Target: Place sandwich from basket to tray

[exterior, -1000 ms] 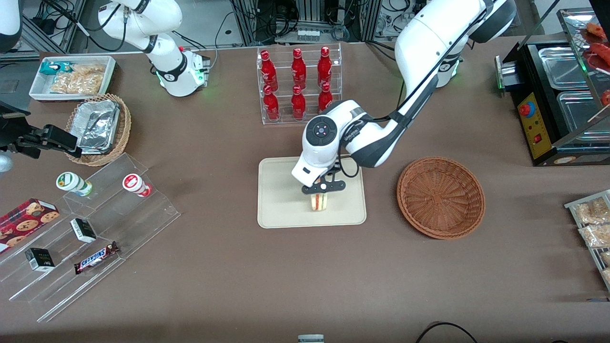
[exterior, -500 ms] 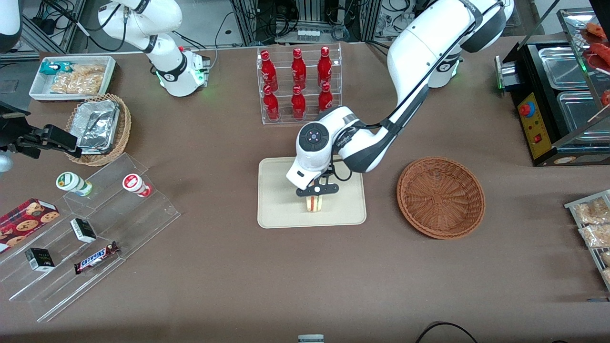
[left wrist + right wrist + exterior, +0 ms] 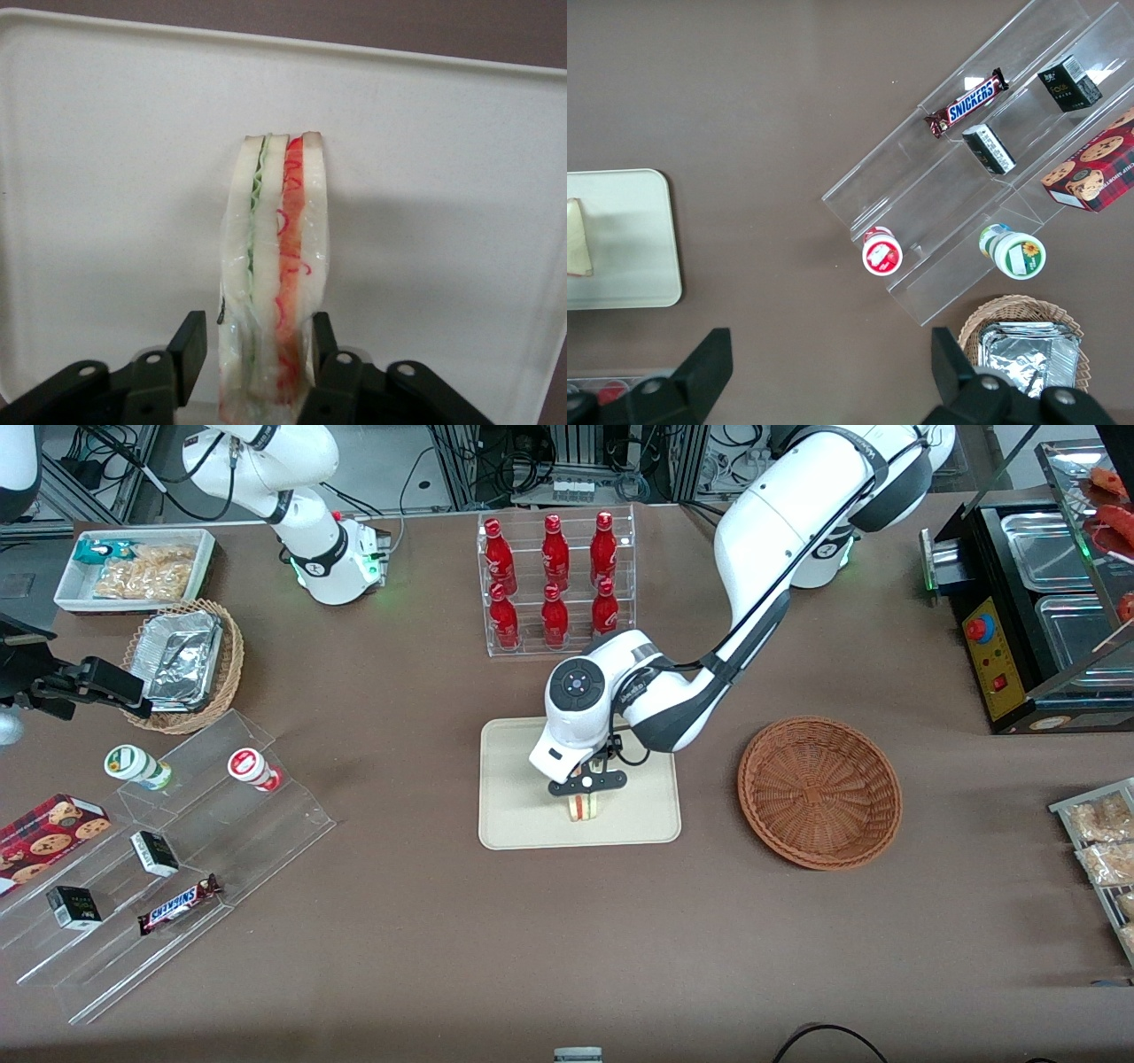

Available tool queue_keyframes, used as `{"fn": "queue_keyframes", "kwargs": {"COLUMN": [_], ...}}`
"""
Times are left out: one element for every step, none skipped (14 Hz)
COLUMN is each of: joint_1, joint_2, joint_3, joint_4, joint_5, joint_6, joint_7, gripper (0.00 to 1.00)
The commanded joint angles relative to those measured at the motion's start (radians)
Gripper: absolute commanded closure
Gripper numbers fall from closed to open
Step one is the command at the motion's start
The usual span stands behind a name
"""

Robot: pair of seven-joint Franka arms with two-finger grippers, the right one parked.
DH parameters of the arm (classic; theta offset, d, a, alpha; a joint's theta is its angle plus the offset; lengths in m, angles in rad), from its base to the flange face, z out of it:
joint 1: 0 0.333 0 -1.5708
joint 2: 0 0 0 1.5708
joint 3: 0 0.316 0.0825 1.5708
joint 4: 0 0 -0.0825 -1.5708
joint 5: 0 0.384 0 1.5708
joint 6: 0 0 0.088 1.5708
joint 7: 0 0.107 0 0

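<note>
The sandwich (image 3: 582, 808) stands on its edge on the cream tray (image 3: 518, 797), in the part nearer the front camera. The left wrist view shows its pale bread with green and red filling (image 3: 275, 257) resting on the tray (image 3: 106, 177). My gripper (image 3: 584, 797) hangs straight over it, open, with its fingers (image 3: 190, 341) on either side. One finger stands a small gap off the wrap and the other lies against it. The reddish-brown basket (image 3: 819, 791) sits empty beside the tray, toward the working arm's end. The right wrist view shows a corner of the sandwich (image 3: 578, 237) on the tray (image 3: 629, 239).
A clear rack of red bottles (image 3: 555, 580) stands farther from the camera than the tray. Clear stepped shelves with snacks (image 3: 168, 850), a wicker basket of foil trays (image 3: 184, 662) and a white bin (image 3: 135, 569) lie toward the parked arm's end. A black warmer (image 3: 1036, 602) stands toward the working arm's end.
The gripper has carried the sandwich a little toward the parked arm's end of the tray and lowered it. A gap now shows between one finger and the sandwich.
</note>
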Motion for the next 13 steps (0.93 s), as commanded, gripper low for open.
{"fn": "queue_keyframes", "kwargs": {"joint_1": [-0.02, -0.02, -0.019, -0.017, -0.011, -0.002, 0.026, 0.047, 0.052, 0.058, 0.067, 0.088, 0.111], "joint_2": [0.01, 0.007, 0.001, -0.007, -0.027, -0.047, -0.076, -0.106, -0.131, -0.168, -0.197, -0.225, -0.255], "joint_3": [0.01, 0.012, 0.012, 0.013, 0.015, 0.026, 0.03, 0.03, 0.032, 0.033, 0.035, 0.041, 0.043], "joint_4": [0.026, 0.026, 0.025, 0.022, 0.022, 0.022, 0.016, 0.011, -0.001, -0.019, -0.033, -0.04, -0.052], "joint_5": [0.027, 0.041, 0.084, 0.119, 0.125, 0.116, 0.098, 0.09, 0.089, 0.09, 0.09, 0.089, 0.087], "joint_6": [0.002, -0.002, -0.002, -0.002, -0.004, -0.007, -0.007, -0.01, -0.012, -0.013, -0.013, -0.018, -0.039], "joint_7": [-0.04, -0.045, -0.046, -0.046, -0.048, -0.051, -0.066, -0.082, -0.082, -0.083, -0.083, -0.083, -0.082], "gripper": [0.0, 0.0, 0.0, 0.0, 0.0, 0.0, 0.0, 0.0, 0.0, 0.0, 0.0, 0.0, 0.0]}}
